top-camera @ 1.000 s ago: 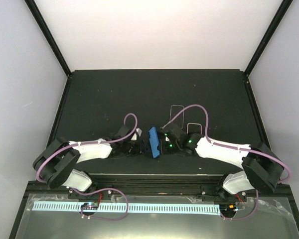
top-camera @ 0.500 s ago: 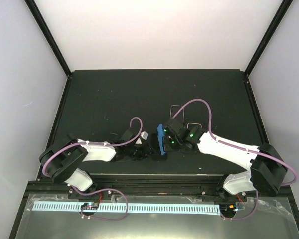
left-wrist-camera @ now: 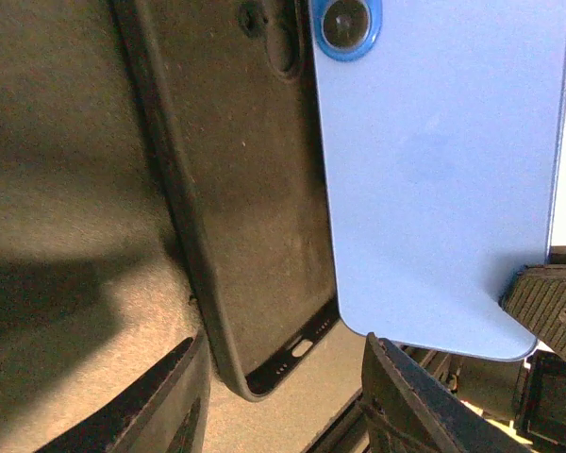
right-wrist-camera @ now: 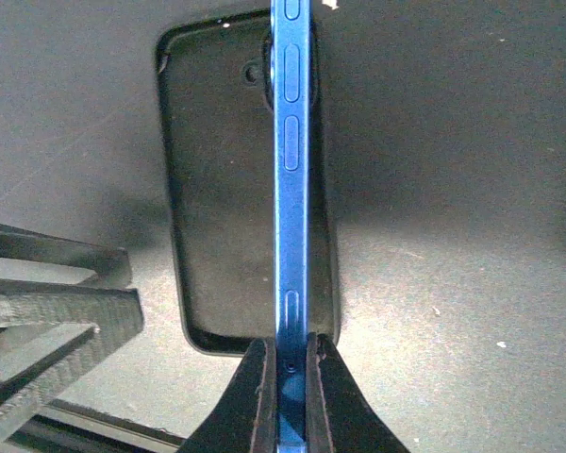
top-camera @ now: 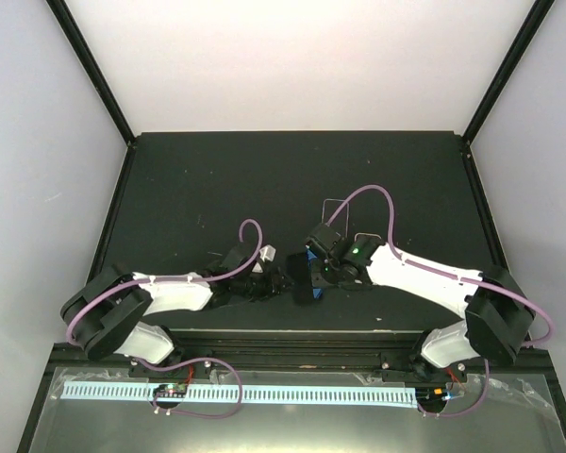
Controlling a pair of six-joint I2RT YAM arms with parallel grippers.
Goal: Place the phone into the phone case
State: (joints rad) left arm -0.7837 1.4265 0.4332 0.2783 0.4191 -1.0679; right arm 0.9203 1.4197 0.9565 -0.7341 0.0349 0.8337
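Observation:
The blue phone (right-wrist-camera: 291,179) stands on its long edge over the right side of the black phone case (right-wrist-camera: 226,189), which lies open side up on the dark mat. My right gripper (right-wrist-camera: 291,396) is shut on the phone's near end. In the left wrist view the phone's back (left-wrist-camera: 443,170) leans over the case (left-wrist-camera: 236,189). My left gripper (left-wrist-camera: 283,396) is open, its fingers either side of the case's bottom end without gripping it. In the top view both grippers meet at the front middle of the mat, around the phone (top-camera: 311,268).
Two thin rectangular outlines (top-camera: 336,211) are marked on the mat behind the right arm. The mat's front edge and a metal rail (top-camera: 283,335) run just in front of the grippers. Black frame posts (top-camera: 94,75) stand at the sides.
The right gripper has carried the phone a little to the right and turned it more on edge over the case. The left gripper has followed rightward to the case's end.

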